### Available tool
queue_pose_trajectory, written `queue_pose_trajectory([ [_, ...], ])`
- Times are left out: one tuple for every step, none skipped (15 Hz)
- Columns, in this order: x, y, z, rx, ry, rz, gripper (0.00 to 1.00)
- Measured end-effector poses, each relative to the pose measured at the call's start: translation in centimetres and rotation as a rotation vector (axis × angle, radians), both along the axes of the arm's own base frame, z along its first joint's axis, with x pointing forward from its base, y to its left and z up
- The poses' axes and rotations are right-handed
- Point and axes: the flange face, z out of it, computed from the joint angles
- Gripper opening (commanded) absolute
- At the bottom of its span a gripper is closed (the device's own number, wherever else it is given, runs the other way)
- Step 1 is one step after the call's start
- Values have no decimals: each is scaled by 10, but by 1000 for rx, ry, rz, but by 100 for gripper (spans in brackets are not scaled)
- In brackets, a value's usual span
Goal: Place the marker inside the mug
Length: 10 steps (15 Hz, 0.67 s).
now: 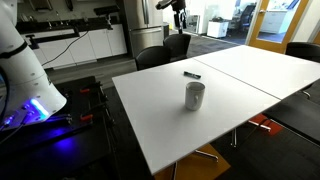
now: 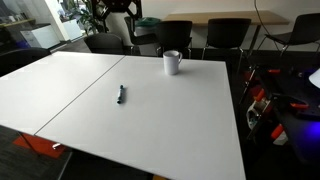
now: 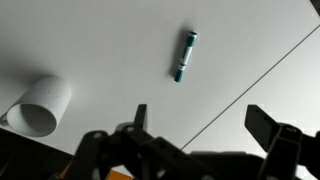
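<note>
The marker point(image 1: 191, 75) is a short dark pen lying flat on the white table point(image 1: 230, 120). It also shows in an exterior view point(image 2: 121, 95) and in the wrist view point(image 3: 185, 55), where it looks teal and dark. The mug point(image 1: 194, 96) is a small white cup standing upright a short way from the marker. It also shows in an exterior view point(image 2: 172, 62) and in the wrist view point(image 3: 40, 105). My gripper point(image 3: 205, 125) is open and empty, high above the table and apart from both. It shows dark at the top edge of both exterior views point(image 1: 179, 8) point(image 2: 112, 8).
The table is two white tops joined by a seam point(image 3: 250, 85). Dark chairs point(image 1: 155, 57) point(image 2: 228, 35) stand around it. A white robot base with blue light point(image 1: 25, 95) stands beside the table. Red-orange patches show on the floor.
</note>
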Motion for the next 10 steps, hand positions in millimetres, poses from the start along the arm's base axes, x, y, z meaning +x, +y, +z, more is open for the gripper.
queue_pose_trajectory([
  [1, -1, -5, 14, 6, -11, 100],
  [2, -3, -12, 28, 11, -22, 100],
  [3, -4, -20, 41, 16, -34, 100],
  [5, -6, -28, 58, 15, -48, 100],
  [7, -8, -36, 70, 12, -59, 100],
  [9, -11, -45, 79, 11, -72, 100],
  [11, -13, -54, 87, 12, -82, 100],
  [13, -14, -63, 90, 13, -89, 100],
  [15, -16, -71, 89, 14, -95, 100],
  [18, -18, -79, 90, 18, -100, 100],
])
